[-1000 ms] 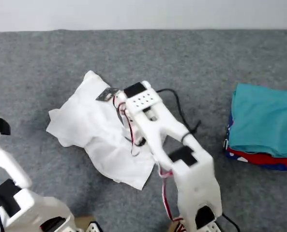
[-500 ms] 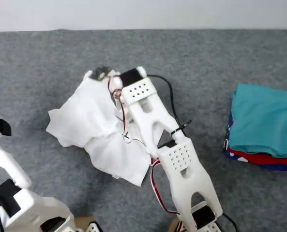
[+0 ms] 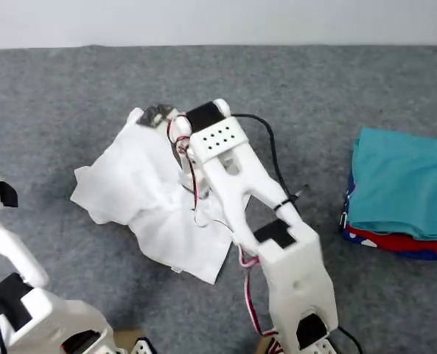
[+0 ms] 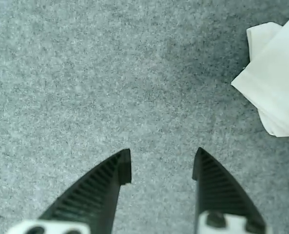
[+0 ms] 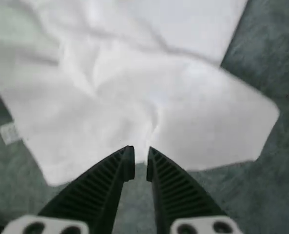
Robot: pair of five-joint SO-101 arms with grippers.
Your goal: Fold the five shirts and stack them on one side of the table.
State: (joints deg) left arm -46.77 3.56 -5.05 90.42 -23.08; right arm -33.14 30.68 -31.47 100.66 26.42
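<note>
**Figure: fifth shirt under fold.** The grey, felt-textured counter carries two groups of cloth. A crumpled white cotton shirt lies left of the counter's middle, roughly flattened, with uneven flaps and one corner pointing to the near edge. A stack of folded shirts, teal over red over blue, sits against the right edge, well apart from the white one.

The right arm stretches from the near edge across the white shirt. The right hand is over the shirt's right side, its fingers pressed almost together with only a slit between them. Whether cloth is caught in that slit cannot be told. The left hand hangs with fingers spread over bare counter, a corner of the shirt near it.

The step in hand appears to be folding the last shirt. The next move likely calls for a firm pinch on the cloth and a draw toward the near edge. A small white tag shows at the shirt's border, its print illegible.
</note>
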